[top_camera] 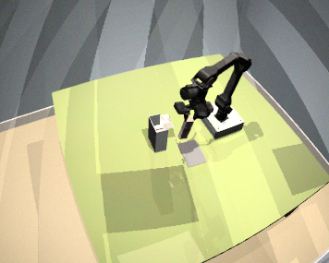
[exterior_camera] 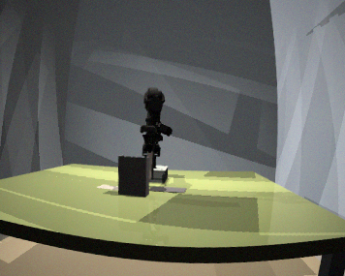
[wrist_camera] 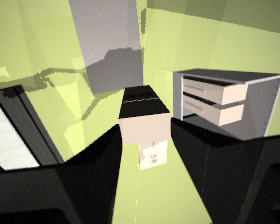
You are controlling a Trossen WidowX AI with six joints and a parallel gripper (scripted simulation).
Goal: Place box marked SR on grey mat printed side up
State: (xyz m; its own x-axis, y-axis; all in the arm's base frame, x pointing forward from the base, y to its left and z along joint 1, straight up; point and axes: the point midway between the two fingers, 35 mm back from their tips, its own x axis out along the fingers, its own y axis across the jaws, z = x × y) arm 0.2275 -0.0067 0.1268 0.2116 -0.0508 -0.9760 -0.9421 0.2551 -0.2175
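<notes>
We observe the black parallel-jaw gripper (top_camera: 188,115) (exterior_camera: 151,154) (wrist_camera: 144,125) grasping a slim box with black and pale pink faces (top_camera: 186,127) (wrist_camera: 145,127), held near the flat grey rectangular mat (top_camera: 191,153) (exterior_camera: 169,190) (wrist_camera: 107,40). Two pale boxes (wrist_camera: 215,100) stand in the dark grey rectangular bin (top_camera: 160,140) (exterior_camera: 133,176) (wrist_camera: 260,112). We cannot read the held box's code.

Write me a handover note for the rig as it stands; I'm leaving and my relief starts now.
Gripper: shut on a slim black-and-pale box, held off the grey mat.
Dark upright bin: two pale-ended boxes inside.
Flat grey rectangular mat: no box on it.
Done: one box out.
Left: confirm its code is SR (unreadable here), lay it print up on the mat, release, back off touching nothing.
</notes>
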